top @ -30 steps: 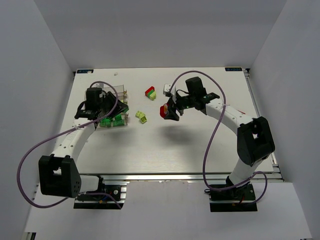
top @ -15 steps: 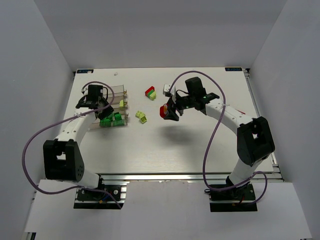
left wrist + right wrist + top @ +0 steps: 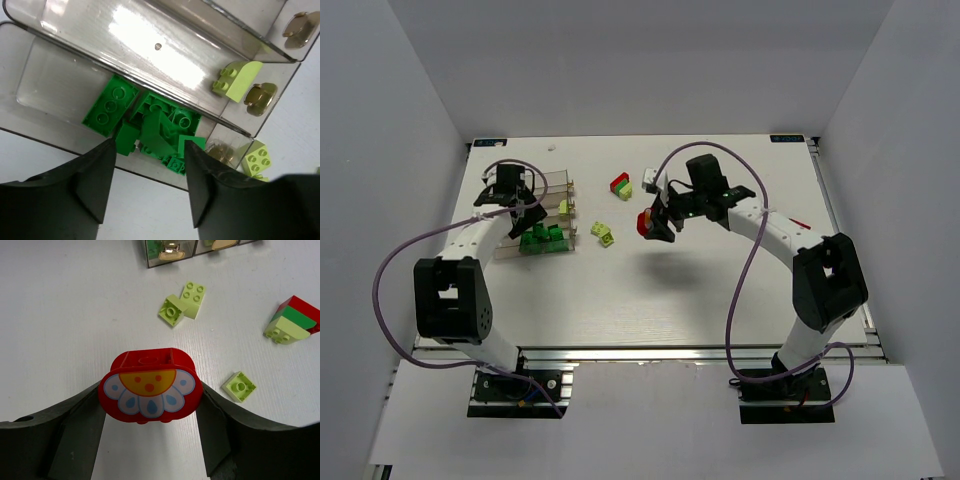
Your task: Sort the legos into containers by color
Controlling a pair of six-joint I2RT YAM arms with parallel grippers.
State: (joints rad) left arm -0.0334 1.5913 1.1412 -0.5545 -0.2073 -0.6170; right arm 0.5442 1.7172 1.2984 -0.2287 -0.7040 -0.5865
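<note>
The left claw hangs over the tray with its fingers spread and nothing between them, right above the near compartment where the green bricks lie heaped. That bin is evidently the green one, and the claw's height keeps it free of the walls. One lime brick sits alone in the next compartment, so lime has its own slot too. The right claw is clamped on a red brick with a flower print, gripped by its two ends and held above the table, well apart from the tray. It probably waits there because the other arm is over the bins. Loose on the table lie a lime pair, a small lime plate and a red-green-lime stack, all unsorted
</note>
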